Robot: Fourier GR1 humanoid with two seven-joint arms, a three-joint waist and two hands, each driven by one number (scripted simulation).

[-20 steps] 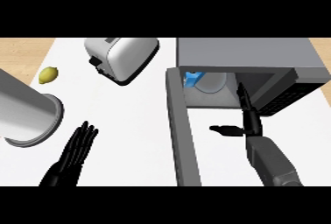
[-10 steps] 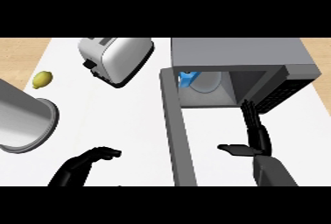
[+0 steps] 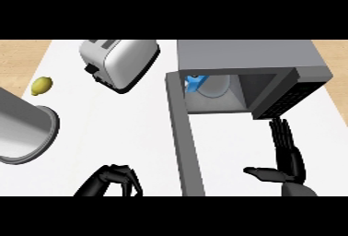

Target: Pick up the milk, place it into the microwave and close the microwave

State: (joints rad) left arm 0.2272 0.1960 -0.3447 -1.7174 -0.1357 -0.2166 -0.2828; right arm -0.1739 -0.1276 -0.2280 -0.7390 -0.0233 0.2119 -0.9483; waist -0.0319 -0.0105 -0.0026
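Observation:
The grey microwave (image 3: 248, 57) stands at the upper right with its cavity showing. Its door (image 3: 186, 143) hangs wide open, seen edge-on and running down toward the lower edge. Inside the cavity, at the left, sits the milk (image 3: 195, 83), a blue and white carton mostly hidden by the cavity wall. My right hand (image 3: 289, 156) is open, fingers straight and pointing up, thumb out to the left, just below the microwave's black control panel (image 3: 285, 99) and right of the door. My left hand (image 3: 115, 179) is at the lower edge left of the door, fingers curled, holding nothing.
A silver toaster (image 3: 117, 62) lies at the upper middle left. A yellow lemon (image 3: 42, 85) sits near the counter's left edge. A large grey pot (image 3: 24, 131) stands at the left.
My right hand has drawn back down and away from the microwave's cavity, staying open. My left hand went from straight fingers to curled ones and moved right, toward the door.

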